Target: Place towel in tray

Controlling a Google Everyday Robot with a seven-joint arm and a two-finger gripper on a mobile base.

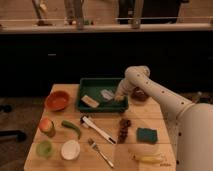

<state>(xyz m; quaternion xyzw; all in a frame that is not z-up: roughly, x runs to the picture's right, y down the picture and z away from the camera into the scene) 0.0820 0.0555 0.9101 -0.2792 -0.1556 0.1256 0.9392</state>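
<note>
The dark green tray [85, 89] stands at the back middle of the wooden table. The grey-blue towel [106, 93] lies inside it, right of centre, resting on the tray floor. My gripper [118, 97] reaches down from the right into the tray's right end and is shut on the towel's right edge. The white arm [150, 90] stretches over the tray's right rim and hides that corner.
A tan flat block [90, 101] lies in the tray's left half. A maroon bowl [139, 94] sits just right of the tray under the arm, an orange bowl [57, 100] to its left. A brush [97, 129], grapes [123, 129], green sponge [147, 134], fork, banana, cups and a pepper lie nearer the front.
</note>
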